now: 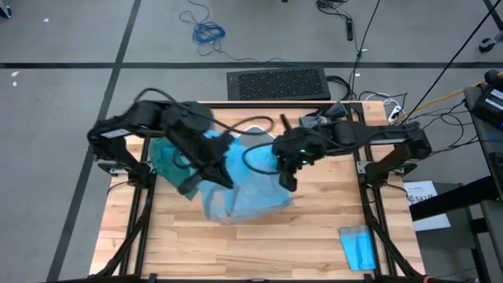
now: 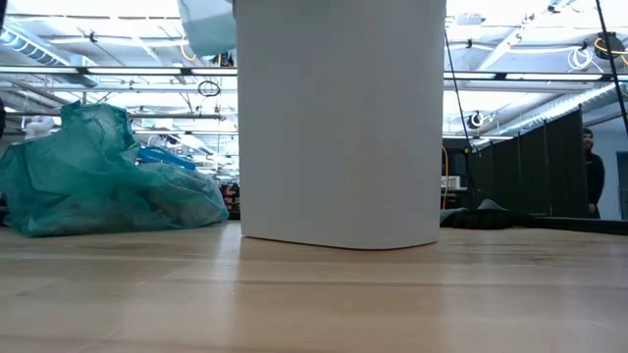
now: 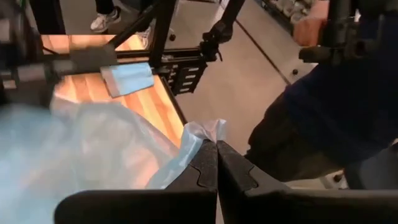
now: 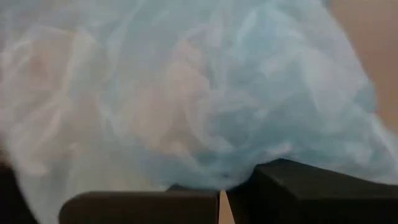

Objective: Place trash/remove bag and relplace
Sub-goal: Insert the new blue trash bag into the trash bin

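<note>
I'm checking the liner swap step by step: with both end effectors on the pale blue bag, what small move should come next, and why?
Probably draw the two end effectors apart to spread the pale blue bag. The left end effector is shut on its edge, the right end effector is shut against it, and it hangs bunched over the white bin.

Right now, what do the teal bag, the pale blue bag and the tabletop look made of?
Teal bag: thin translucent plastic film, crinkly and creased, slumped. Pale blue bag: thinner-looking, see-through film, soft folds; wood shows through it in the left wrist view. Tabletop: light wood planks, visible seams, smooth, slightly shiny finish.
</note>
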`<action>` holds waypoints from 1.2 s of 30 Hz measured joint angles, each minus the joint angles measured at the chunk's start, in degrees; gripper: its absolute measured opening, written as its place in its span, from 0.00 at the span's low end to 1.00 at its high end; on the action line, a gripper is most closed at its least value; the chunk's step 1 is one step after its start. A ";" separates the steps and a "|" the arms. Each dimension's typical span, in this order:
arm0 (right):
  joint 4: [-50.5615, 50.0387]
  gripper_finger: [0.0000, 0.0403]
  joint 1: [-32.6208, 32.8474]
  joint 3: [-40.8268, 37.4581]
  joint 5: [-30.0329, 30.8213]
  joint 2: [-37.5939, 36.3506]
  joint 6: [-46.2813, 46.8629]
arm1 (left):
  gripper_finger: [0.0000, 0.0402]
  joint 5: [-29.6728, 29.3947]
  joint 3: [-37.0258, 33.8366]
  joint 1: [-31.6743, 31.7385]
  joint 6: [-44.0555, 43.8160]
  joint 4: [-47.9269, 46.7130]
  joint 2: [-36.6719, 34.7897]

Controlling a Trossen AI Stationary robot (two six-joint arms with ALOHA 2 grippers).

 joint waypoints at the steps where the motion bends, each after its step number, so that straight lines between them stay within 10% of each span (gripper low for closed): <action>1: -0.49 0.00 -0.48 -0.01 -1.85 0.86 -0.08 | 0.00 0.02 0.00 0.00 0.66 0.57 0.84; 23: -0.22 0.00 10.38 -0.02 14.56 -14.37 11.18 | 0.00 2.75 0.00 3.48 5.37 3.59 5.08; 36: -1.29 0.00 4.04 -0.02 4.38 -8.38 7.37 | 0.00 2.75 0.00 3.93 6.68 3.42 5.08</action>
